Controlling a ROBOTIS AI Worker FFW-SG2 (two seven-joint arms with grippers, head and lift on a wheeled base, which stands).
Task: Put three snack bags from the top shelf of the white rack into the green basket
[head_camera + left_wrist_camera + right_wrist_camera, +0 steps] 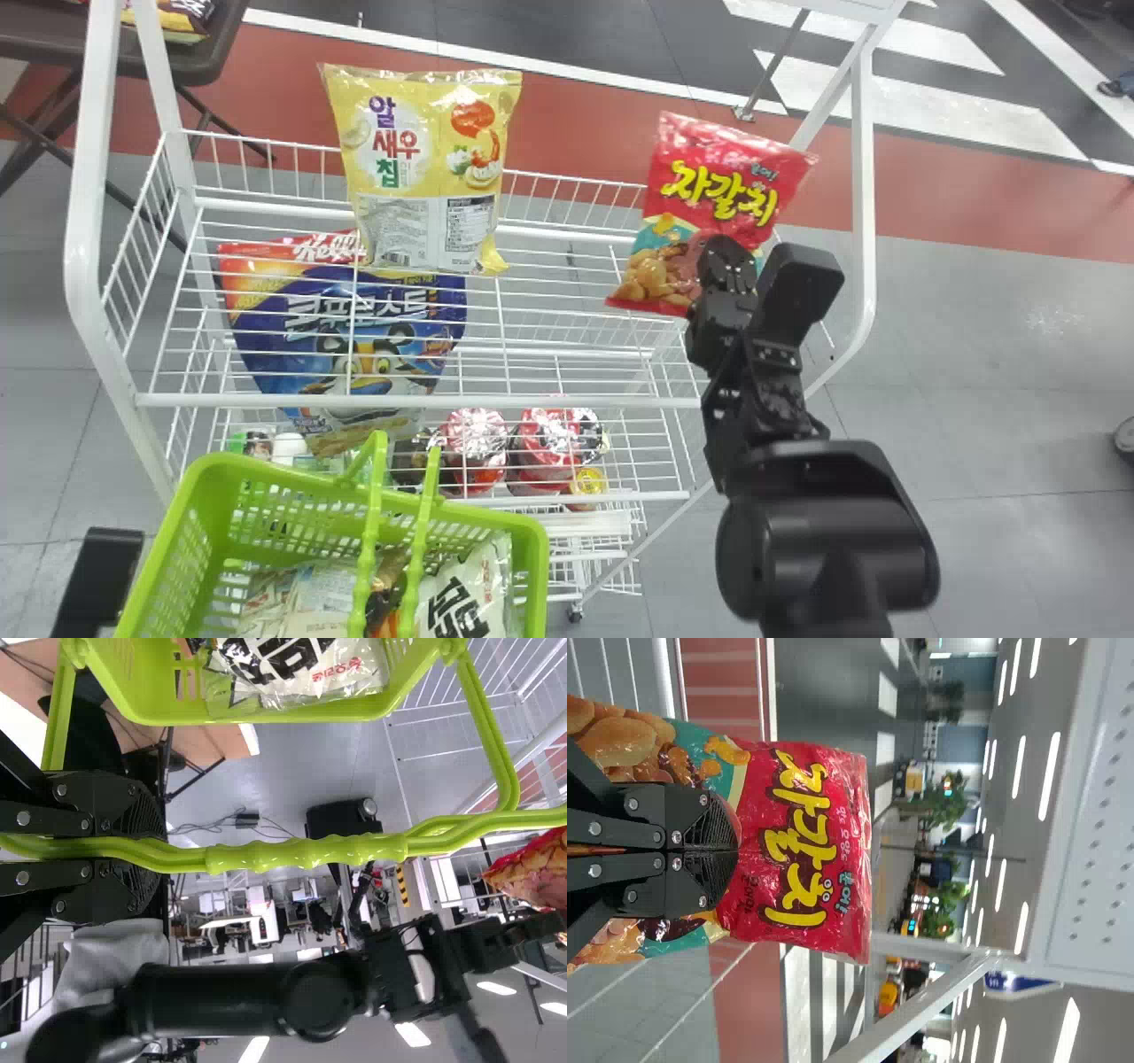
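Note:
In the head view my right gripper is at the right end of the rack's top shelf, shut on a red snack bag. The right wrist view has the gripper pinching the front of the red bag, its print turned sideways. A yellow snack bag stands on the shelf's left half. The green basket is in front of the rack, holding a white bag and other packs. Part of my left arm shows beside it; my left gripper is shut on the basket handle.
The rack's white side frame rises just right of the red bag. A blue pack and cup-shaped goods lie below the top wires. A dark table stands behind at the left.

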